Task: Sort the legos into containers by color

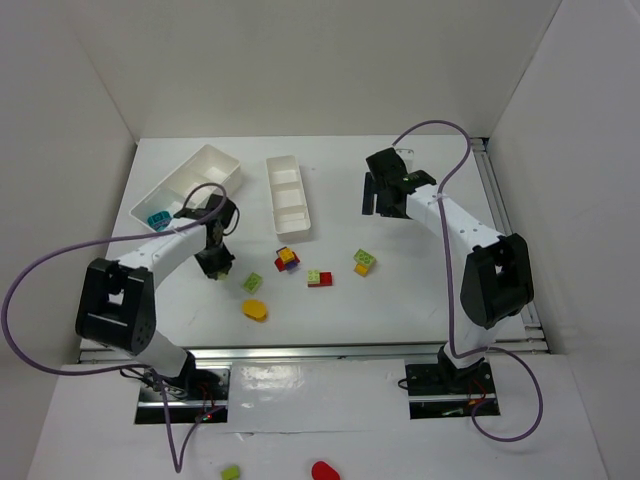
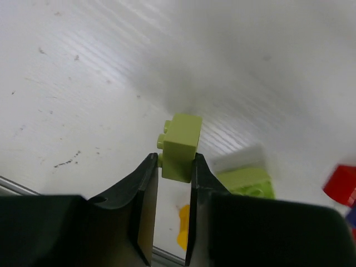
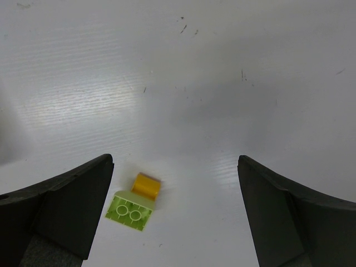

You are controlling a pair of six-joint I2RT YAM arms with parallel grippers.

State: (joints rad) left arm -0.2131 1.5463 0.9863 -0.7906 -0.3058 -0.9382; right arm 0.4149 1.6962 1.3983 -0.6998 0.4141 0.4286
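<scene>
Lime green glossy plastic brick (image 2: 181,146), studs sideways, pinched in left gripper (image 2: 174,162), near left. One cyan brick (image 1: 158,219) looks parked in wide white plastic tray (image 1: 200,175); narrow three-slot white tray (image 1: 287,172) seems bare. Multicoloured hard-edged clumps (image 1: 287,258) loose mid-table, so barely started imo. Right gripper (image 3: 175,164) spread wide, holding nothing, green-and-yellow pair (image 3: 136,201) below it.

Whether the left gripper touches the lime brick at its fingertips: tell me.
Touching. The left wrist view shows the left gripper shut on the lime brick, both fingers flush against its sides.
</scene>
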